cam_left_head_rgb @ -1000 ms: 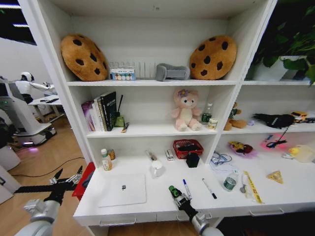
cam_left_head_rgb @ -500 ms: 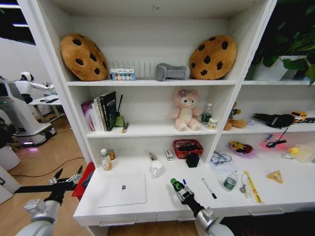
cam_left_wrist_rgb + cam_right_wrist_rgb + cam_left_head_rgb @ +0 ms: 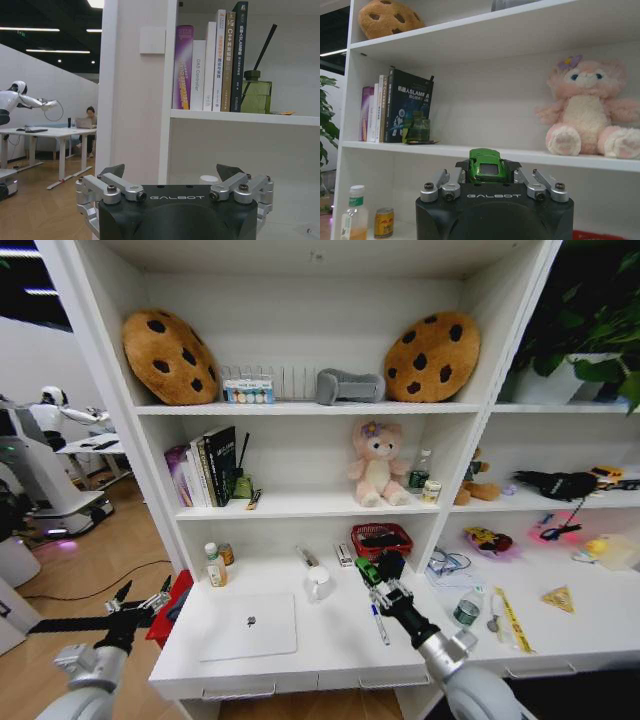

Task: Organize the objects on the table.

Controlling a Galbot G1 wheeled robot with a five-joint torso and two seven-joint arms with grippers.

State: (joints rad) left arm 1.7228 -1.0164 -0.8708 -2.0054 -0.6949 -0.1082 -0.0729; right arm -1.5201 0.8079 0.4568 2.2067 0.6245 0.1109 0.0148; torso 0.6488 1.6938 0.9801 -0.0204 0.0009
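Hovering off the table's [image 3: 300, 665] left end: left hand [image 3: 138, 602], fingers spread, holding nothing. Right hand [image 3: 375, 575] clamps a tiny green toy car [image 3: 486, 165] (raised above the table), silver laptop [image 3: 250, 626] to its left, blue marker [image 3: 379, 623] just below.

Open-plan office: desks [image 3: 35, 132], another robot [image 3: 17, 97]

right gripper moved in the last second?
Yes. The right gripper, shut on the green toy car, has risen almost straight up, and is now high above the front of the desk. The white mug stayed put.
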